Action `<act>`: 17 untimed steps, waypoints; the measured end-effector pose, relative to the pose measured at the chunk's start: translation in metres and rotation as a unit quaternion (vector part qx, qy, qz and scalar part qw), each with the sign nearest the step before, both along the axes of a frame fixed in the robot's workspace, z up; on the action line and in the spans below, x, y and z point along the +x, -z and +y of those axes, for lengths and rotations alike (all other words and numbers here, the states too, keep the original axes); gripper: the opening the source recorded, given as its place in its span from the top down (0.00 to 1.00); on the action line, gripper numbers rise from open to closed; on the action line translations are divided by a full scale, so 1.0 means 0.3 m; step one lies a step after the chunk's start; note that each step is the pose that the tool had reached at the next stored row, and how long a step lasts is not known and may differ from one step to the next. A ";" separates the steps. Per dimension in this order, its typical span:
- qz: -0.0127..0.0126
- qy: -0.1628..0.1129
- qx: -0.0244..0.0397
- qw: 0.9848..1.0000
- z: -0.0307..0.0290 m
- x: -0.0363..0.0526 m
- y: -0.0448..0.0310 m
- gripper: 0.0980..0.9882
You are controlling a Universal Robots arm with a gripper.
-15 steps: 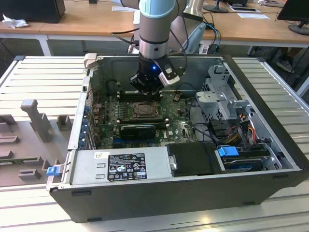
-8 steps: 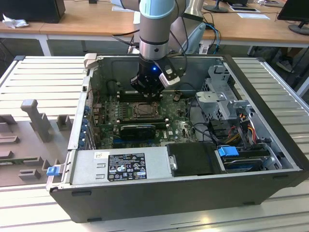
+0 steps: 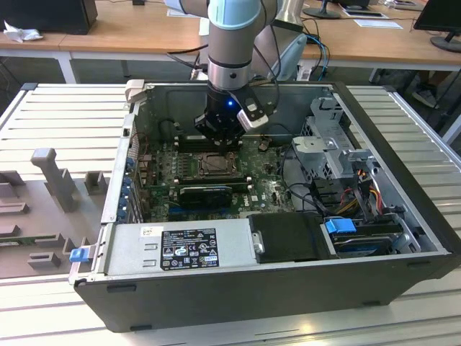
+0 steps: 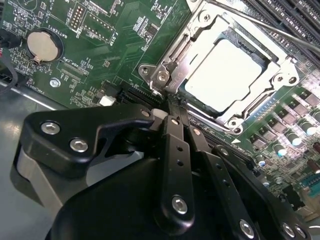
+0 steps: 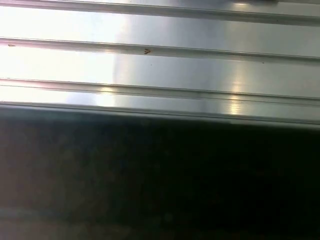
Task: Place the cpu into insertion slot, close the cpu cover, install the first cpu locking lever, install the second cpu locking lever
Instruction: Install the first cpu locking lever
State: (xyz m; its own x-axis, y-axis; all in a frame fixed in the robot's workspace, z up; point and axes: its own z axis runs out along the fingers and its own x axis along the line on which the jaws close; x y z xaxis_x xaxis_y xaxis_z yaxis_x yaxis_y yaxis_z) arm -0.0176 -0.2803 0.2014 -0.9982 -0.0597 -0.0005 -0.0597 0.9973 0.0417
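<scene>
i had the gripper (image 4: pixel 172 107) low inside the case (image 3: pixel 403 209), fingers pinched together with nothing between them, tips right at the socket corner by the cover (image 4: pixel 175 60). the cpu (image 4: pixel 227 75) sat flat in the slot, cover down around it. i judged the chip light, stiff, fragile; edges only.

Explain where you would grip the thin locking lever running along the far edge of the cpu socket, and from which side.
Probably on the locking lever's straight shaft, coming from above with the jaws set across it. It is a thin rod lying between the cpu cover and the memory slots, so a sideways approach looks blocked.
</scene>
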 end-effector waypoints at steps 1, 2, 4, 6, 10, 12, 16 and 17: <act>0.000 0.000 0.000 1.000 0.001 0.000 -0.004 0.99; 0.000 0.000 0.000 1.000 0.000 0.000 -0.008 0.99; 0.000 0.000 0.000 1.000 0.000 0.000 -0.025 0.99; 0.000 0.000 0.000 1.000 0.000 0.000 -0.060 0.99; 0.000 0.000 0.000 1.000 -0.002 0.000 -0.073 0.99; 0.000 0.000 0.000 1.000 -0.004 0.000 -0.072 0.99; 0.000 0.000 0.000 1.000 -0.011 0.000 -0.073 0.99; 0.000 0.000 0.000 1.000 -0.012 0.000 -0.073 0.99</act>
